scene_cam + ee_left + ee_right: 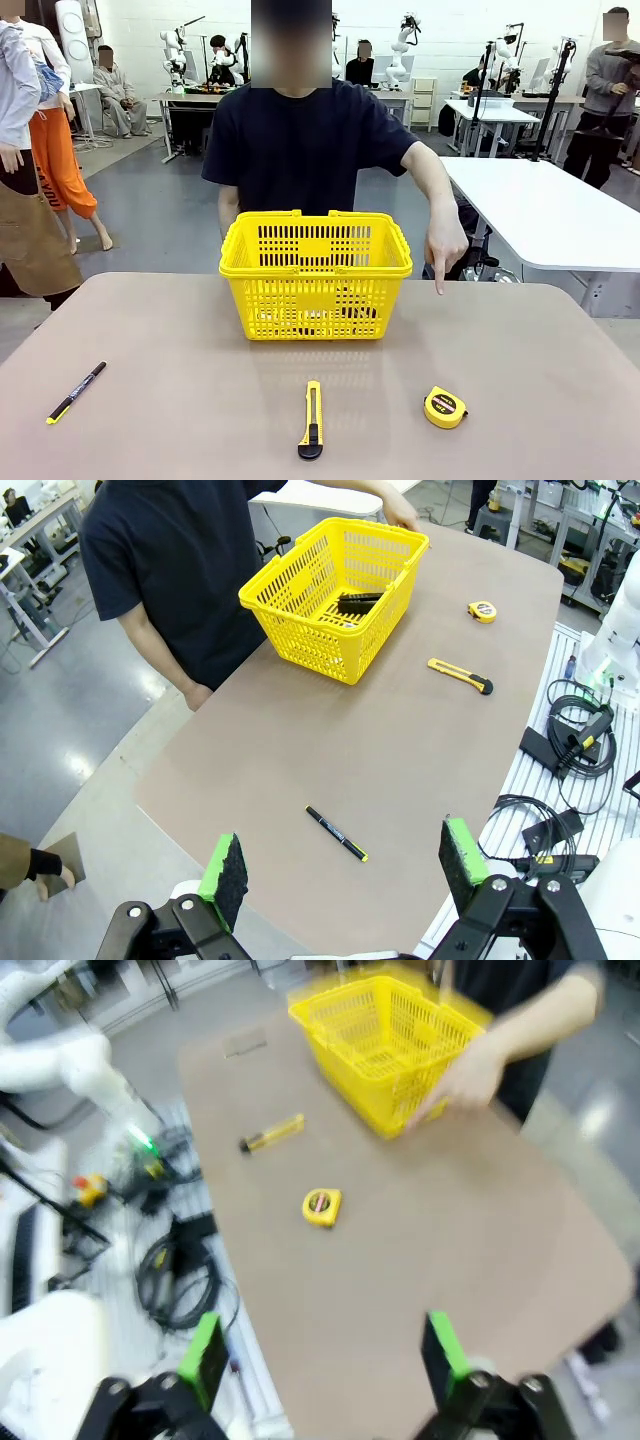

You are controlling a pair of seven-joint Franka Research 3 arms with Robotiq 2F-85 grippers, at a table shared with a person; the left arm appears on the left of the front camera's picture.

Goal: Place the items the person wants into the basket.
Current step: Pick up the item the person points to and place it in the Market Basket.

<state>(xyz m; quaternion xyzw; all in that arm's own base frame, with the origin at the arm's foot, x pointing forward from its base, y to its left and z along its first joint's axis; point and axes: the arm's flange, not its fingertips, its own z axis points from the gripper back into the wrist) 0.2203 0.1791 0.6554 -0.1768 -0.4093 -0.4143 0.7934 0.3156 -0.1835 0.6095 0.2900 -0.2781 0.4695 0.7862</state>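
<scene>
Right gripper point(322, 1347) hangs spread wide and empty above the table point(430, 1240), with the tape measure point(321, 1207) lying flat straight ahead of its jaws, on the side where the person's hand point(445, 243) points down. Being round, it favours no grip angle. I judge the right arm nearer, since the left gripper point(343, 860), also open and empty, sits well apart beyond the knife point(459, 675).

Both grippers high above the table point(190, 400).
Jaws spread wide and empty on left gripper point(342, 852) and right gripper point(322, 1345) alike.
</scene>
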